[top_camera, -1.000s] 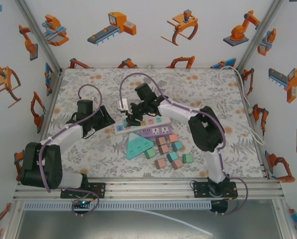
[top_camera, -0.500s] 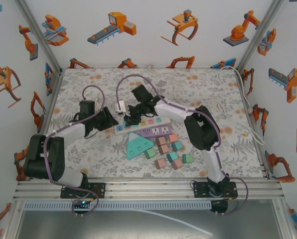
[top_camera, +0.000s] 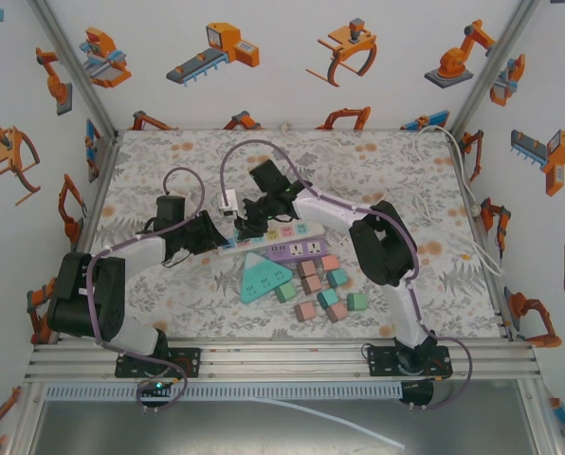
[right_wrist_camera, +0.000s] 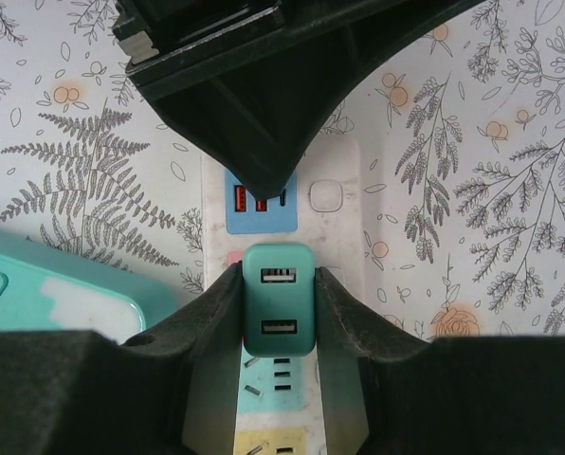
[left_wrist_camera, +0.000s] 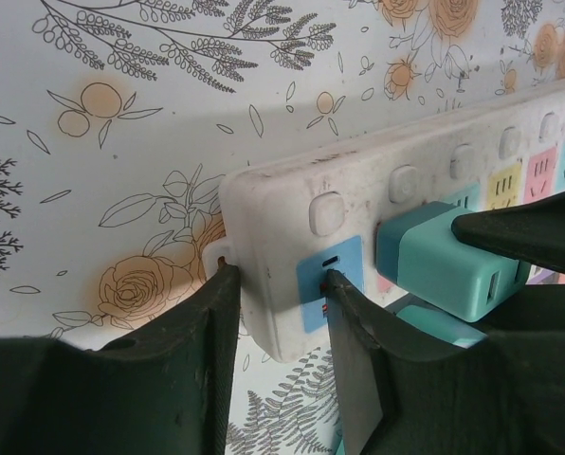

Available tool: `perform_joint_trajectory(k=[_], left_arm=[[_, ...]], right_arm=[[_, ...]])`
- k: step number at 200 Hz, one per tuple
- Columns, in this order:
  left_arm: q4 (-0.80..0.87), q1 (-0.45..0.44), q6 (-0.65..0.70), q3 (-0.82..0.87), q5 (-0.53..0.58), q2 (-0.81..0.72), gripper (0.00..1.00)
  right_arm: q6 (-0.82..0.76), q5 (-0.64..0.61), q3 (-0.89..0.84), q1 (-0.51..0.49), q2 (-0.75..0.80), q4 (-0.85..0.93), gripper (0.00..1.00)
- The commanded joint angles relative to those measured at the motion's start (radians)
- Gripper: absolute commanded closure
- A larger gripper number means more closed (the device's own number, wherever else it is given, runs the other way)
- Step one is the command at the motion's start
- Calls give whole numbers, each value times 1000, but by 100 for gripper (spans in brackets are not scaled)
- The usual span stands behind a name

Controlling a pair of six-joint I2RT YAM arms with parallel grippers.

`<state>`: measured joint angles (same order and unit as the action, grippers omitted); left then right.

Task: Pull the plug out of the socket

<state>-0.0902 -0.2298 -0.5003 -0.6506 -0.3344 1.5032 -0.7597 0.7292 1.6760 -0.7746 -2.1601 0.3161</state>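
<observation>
The plug point(right_wrist_camera: 279, 299) is a teal USB charger seated in the socket, a white power strip point(left_wrist_camera: 282, 204) lying on the floral mat. My right gripper point(right_wrist_camera: 279, 273) is shut on the plug, one finger pressed against each side. At the strip's left end, my left gripper point(left_wrist_camera: 280, 284) is shut across the strip's body, beside the blue USB panel. The plug point(left_wrist_camera: 434, 261) stands just right of that grip. From above, the left gripper point(top_camera: 216, 242) and right gripper point(top_camera: 249, 226) meet at the left end of the strip point(top_camera: 268, 236).
A purple power strip point(top_camera: 301, 250) lies against the white one. In front of it sit a teal triangular piece point(top_camera: 262, 277) and several pastel blocks point(top_camera: 325, 289). A small white camera sits on the right gripper. A white cable point(top_camera: 472, 199) runs along the right wall.
The left arm moved right to the strip's end and its jaws closed on it. The right gripper's jaws closed on the teal plug.
</observation>
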Motion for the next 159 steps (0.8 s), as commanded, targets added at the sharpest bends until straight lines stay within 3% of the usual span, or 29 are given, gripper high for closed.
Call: perform_joint_trajectory(k=[1, 66, 159], left_arm=[[77, -21, 46, 1, 49, 46, 62], [115, -26, 60, -2, 110, 58, 63], [112, -29, 73, -4, 93, 0, 64]], right_arm=[[53, 76, 48, -9, 3, -58, 74], [92, 96, 86, -9, 14, -60, 78], [158, 84, 30, -8, 98, -139, 79]])
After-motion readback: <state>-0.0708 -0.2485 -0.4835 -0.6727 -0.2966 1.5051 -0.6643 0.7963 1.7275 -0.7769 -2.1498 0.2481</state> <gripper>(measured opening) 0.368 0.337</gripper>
